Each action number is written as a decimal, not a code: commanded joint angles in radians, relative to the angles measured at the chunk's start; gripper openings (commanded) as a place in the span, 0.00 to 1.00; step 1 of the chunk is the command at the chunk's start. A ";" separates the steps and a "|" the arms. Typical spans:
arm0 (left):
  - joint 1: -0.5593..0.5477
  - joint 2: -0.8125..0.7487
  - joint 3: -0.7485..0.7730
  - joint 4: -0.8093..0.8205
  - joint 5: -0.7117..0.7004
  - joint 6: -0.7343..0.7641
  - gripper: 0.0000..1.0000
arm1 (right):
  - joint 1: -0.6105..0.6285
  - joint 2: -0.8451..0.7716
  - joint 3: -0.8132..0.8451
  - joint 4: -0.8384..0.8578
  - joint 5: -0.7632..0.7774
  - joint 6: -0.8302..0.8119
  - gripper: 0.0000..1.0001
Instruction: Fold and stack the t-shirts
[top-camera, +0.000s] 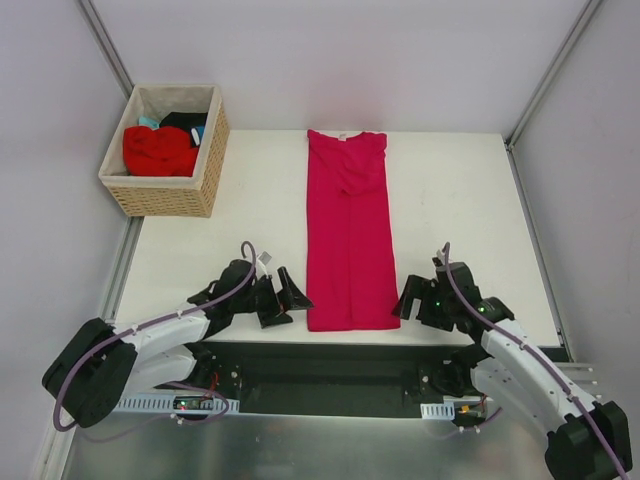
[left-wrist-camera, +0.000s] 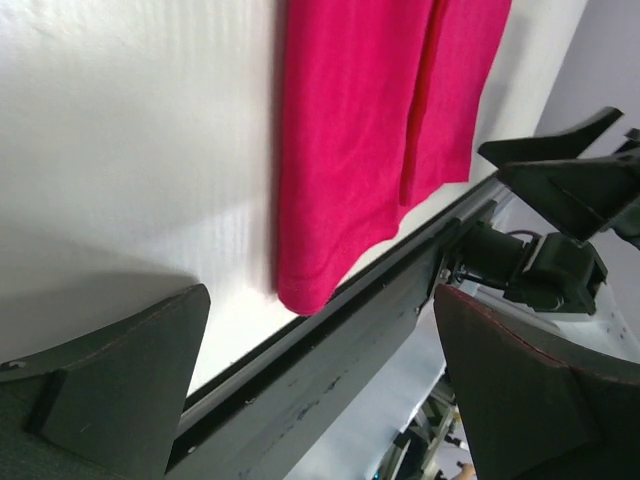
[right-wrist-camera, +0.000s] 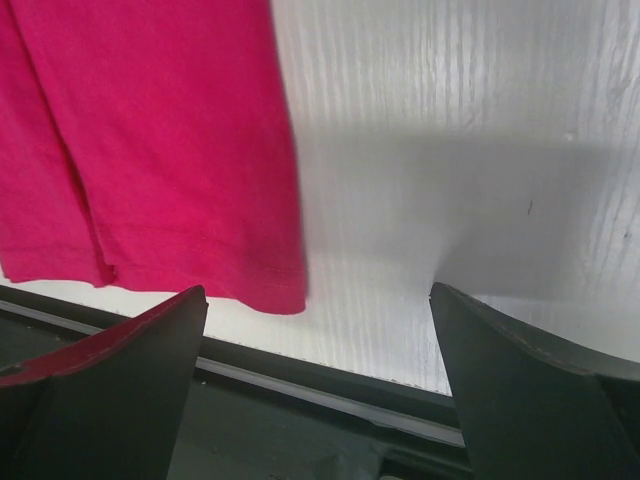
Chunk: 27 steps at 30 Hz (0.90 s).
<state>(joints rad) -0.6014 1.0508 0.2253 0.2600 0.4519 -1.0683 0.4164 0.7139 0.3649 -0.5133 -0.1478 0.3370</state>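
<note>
T-shirt (top-camera: 347, 240) on table (top-camera: 460, 200); basket (top-camera: 165, 196) rear left

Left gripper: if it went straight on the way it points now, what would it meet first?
Probably the crimson-pink t-shirt, at its near left hem corner: that corner sits centred ahead of the open left gripper. Depth is unclear, so the table might come first.

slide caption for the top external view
Long-folded pink t-shirt, open left hand and right hand flanking its near hem.
</note>
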 joint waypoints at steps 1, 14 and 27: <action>-0.081 0.024 -0.053 0.096 -0.050 -0.085 0.97 | 0.025 0.021 -0.033 0.015 -0.022 0.049 0.99; -0.199 0.213 -0.083 0.265 -0.101 -0.171 0.96 | 0.196 0.124 -0.034 0.075 0.073 0.157 0.82; -0.199 0.221 -0.110 0.265 -0.131 -0.183 0.89 | 0.252 0.163 -0.038 0.090 0.100 0.207 0.49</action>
<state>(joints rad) -0.7925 1.2385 0.1570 0.6220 0.4046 -1.2705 0.6472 0.8562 0.3416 -0.3706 -0.0830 0.5156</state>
